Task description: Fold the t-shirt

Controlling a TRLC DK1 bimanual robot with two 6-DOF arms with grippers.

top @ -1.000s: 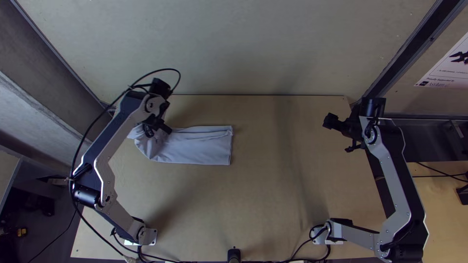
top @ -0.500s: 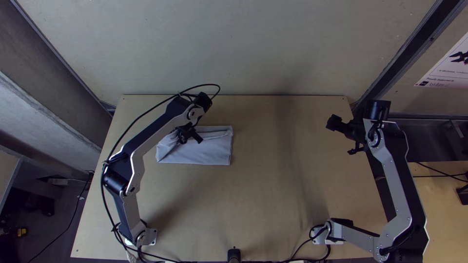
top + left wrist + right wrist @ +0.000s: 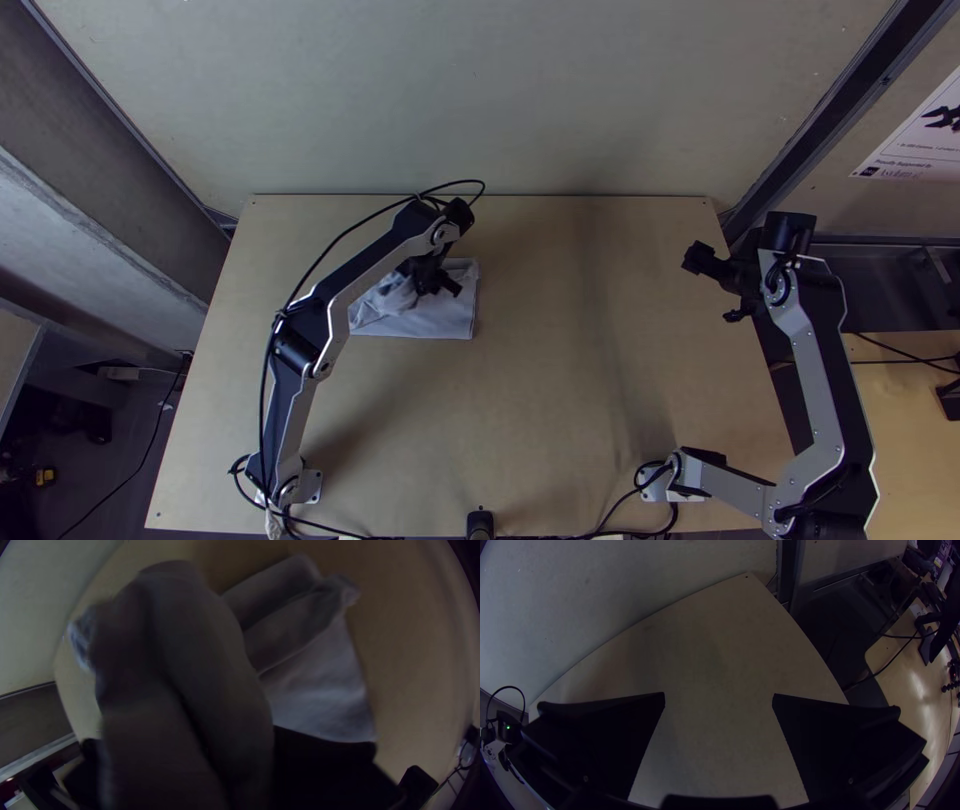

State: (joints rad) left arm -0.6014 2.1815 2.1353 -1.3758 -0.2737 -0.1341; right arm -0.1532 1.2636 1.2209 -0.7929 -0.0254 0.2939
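T-shirt placement: the pale t-shirt (image 3: pixel 445 320) lies on the table (image 3: pixel 550 430), left of centre and towards the far edge; one end is flat with a straight side edge, the other gathered under the left hand (image 3: pixel 432 284).
Why so laid: flat end probably serves as the base, to receive the gathered end in a crosswise fold.
Why so held: left hand has the gathered part above the flat layers; a lift there would let it cross without dragging the base, I judge.
Right arm: stands at the table's right side, well apart from cloth; likely parked to leave the left arm room.
Left hand: gripping the t-shirt, a thick bunch of it between the black fingers; the left wrist view is dim, so how tightly they close seems hard to judge.
Right hand: the right hand (image 3: pixel 719 694) is wide open, fingers well parted, bare wood beyond; holds nothing, touches nothing.
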